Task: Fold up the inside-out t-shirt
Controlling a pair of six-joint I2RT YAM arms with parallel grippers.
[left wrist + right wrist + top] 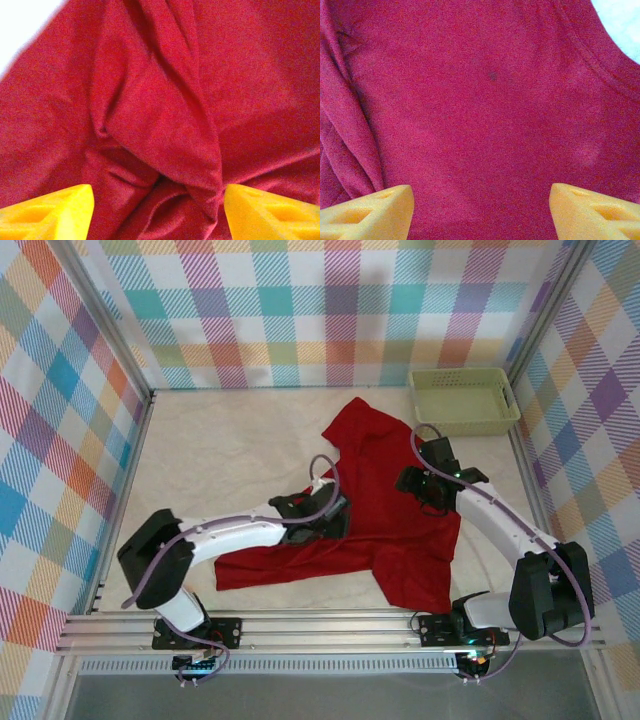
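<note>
The inside-out t-shirt [385,505] is a deep-red cloth lying crumpled across the middle of the table, one end reaching up toward the basket. My left gripper [318,518] hovers over its left middle, open, with a bunched ridge of red fabric [165,125] rising between the two yellow fingers [60,212] but not pinched. My right gripper [432,488] is over the shirt's right side, open above smooth flat cloth [485,115], a hem seam [600,65] curving at the upper right.
A pale green plastic basket [462,400] stands at the back right, close to the shirt's far end. Checked walls enclose the beige table [220,450], with bare surface to the left. A metal rail [330,625] runs along the near edge.
</note>
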